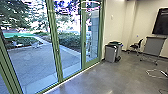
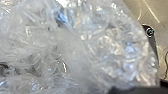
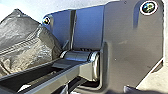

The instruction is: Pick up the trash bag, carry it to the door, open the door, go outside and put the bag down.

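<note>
Crumpled clear plastic of the trash bag [image 2: 75,47] lies close before the camera in the left wrist view. A dark, wrinkled bag surface [image 3: 25,37] shows in the right wrist view, beside the robot's own plate and jointed bar. The green-framed glass door [image 1: 71,42] stands in the head view, with paving and plants seen through the glass. Whether either gripper touches the bag cannot be told.
Two grey bins [image 1: 110,53] stand by the wall just right of the glass. Farther right are a black chair [image 1: 135,47], a grey wheeled stand [image 1: 154,46], a wall screen [image 1: 161,22] and a white cable on the floor [image 1: 152,74].
</note>
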